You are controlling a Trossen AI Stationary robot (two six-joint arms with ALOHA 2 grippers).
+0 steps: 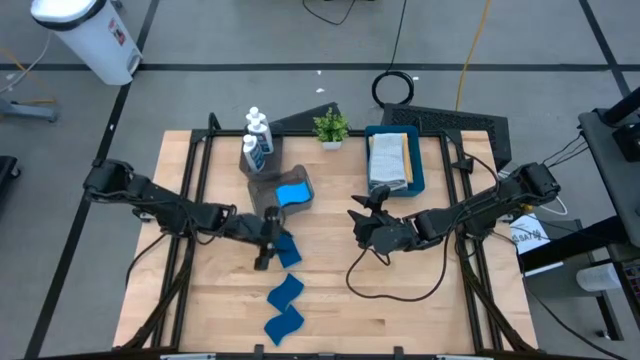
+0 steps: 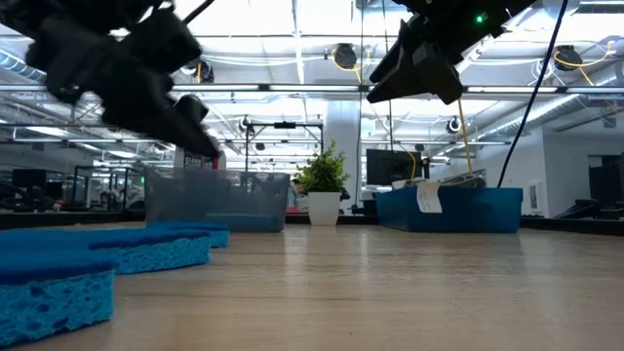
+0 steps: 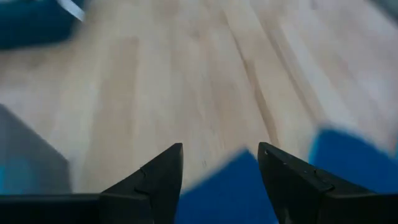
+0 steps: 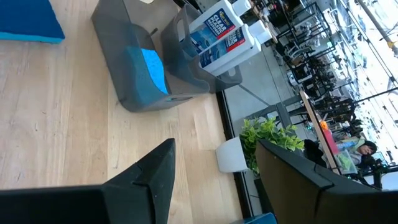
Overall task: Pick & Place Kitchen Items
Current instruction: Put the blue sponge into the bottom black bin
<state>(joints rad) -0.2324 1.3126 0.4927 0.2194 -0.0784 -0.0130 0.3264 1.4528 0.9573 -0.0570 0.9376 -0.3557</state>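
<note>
Three wavy-edged blue sponges lie flat on the wooden table: one (image 1: 289, 250) near the middle, two (image 1: 285, 292) (image 1: 283, 325) nearer the front edge. My left gripper (image 1: 271, 238) is open and hovers just left of the middle sponge, which shows below its fingers in the left wrist view (image 3: 227, 186). Another sponge (image 1: 293, 193) lies in a grey bin (image 1: 270, 185). White bottles with blue labels (image 1: 257, 135) stand in a second grey bin. Folded cloths (image 1: 388, 158) lie in the blue tray (image 1: 418, 165). My right gripper (image 1: 358, 217) is open, empty and raised near the table's middle.
A small potted plant (image 1: 331, 127) stands at the far edge between the bins and the tray. Bare wood lies at the table's front right. In the low view both grippers (image 2: 180, 122) (image 2: 414, 63) hang well above the tabletop.
</note>
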